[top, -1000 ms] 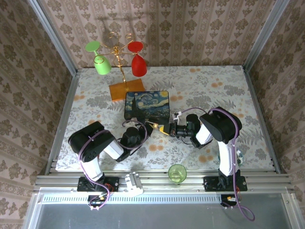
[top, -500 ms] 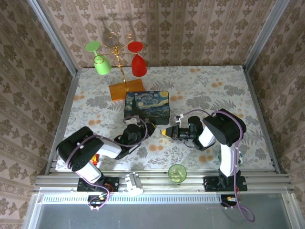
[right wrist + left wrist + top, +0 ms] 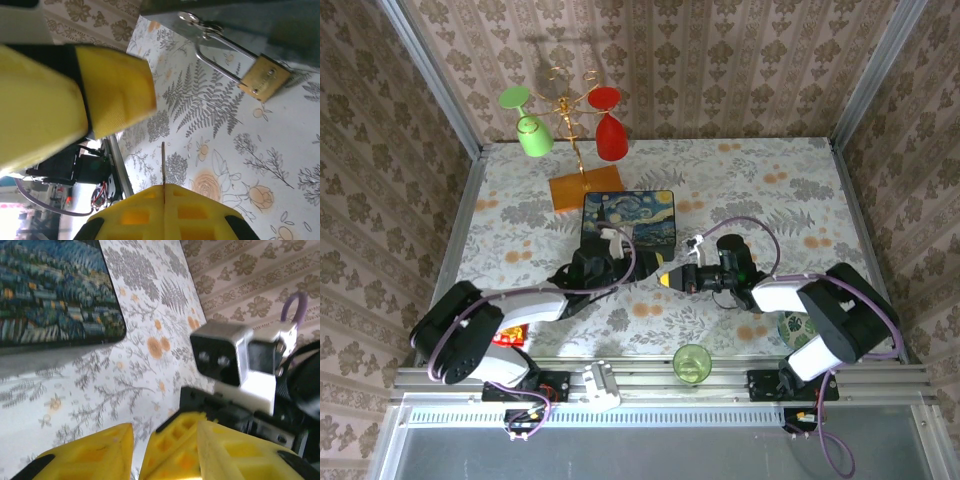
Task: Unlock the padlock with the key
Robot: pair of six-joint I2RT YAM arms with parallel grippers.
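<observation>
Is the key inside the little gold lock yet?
No, the key sticks out of the shut right claw, clearly apart from the padlock.

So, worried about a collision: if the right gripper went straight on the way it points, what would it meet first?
Probably the left gripper, close ahead of the right gripper and its key in the top view; the padlock hangs aside. Depth is unclear.

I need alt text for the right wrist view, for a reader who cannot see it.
The right gripper is shut on a thin key, blade sticking out, near a brass padlock hooked through a metal clasp, over a floral table. A second yellow finger is close at upper left.
</observation>
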